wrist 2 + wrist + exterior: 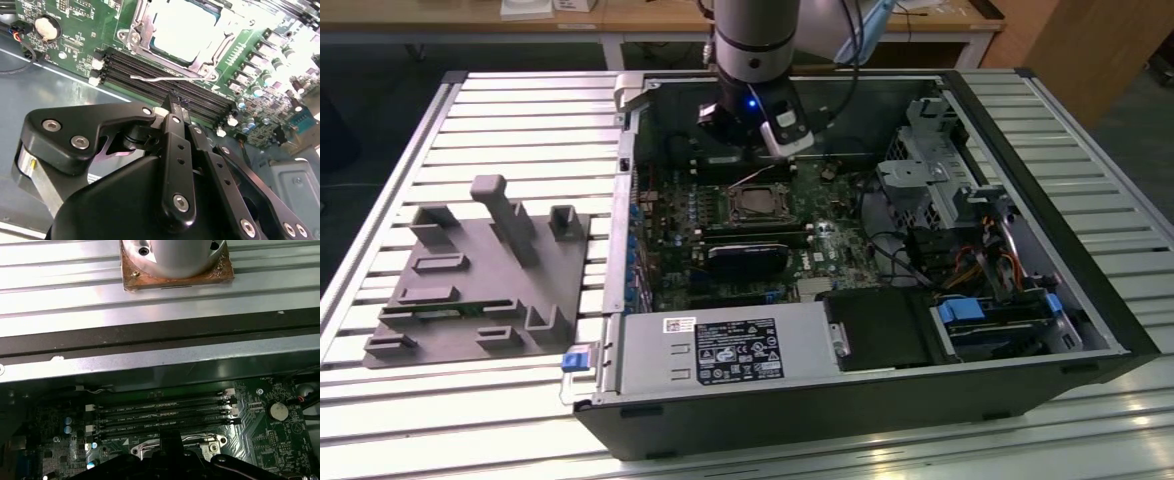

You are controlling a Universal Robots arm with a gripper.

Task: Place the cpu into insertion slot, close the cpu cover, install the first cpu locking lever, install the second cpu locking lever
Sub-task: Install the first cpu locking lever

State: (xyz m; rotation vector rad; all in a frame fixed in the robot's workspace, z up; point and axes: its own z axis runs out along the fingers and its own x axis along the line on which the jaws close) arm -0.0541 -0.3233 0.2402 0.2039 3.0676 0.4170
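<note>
The end effector (173, 102) hangs inside the open computer case (854, 400), which lies on the slatted metal surface (520, 110). In the second wrist view its two black fingers (172, 145) are pressed together at the tips, clenched, and nothing is seen between them.

The cpu (182, 27) already sits in the insertion slot (753, 205) on the green board. Its pale metal face shows through the square window of the cpu cover (141, 30), and this silver frame lies flat over it. The socket is near the end effector but apart from it: the long black memory slots (130, 67) run between the fingertips and the socket's near edge. The fingertips hover just over these slots and do not touch the cpu or the cover.

A thin silver wire, one locking lever (160, 78), lies along the socket's edge on the side of the memory slots, and its free end reaches out over them. It is close to the fingertips, but whether they touch it, and whether it is latched, cannot be told.

In the exterior view the end effector (771, 150) stands just beyond the socket, towards the far wall of the case. A grey moulded fixture (480, 270) rests on the surface to the exterior view's left of the case, well apart from the arm
</note>
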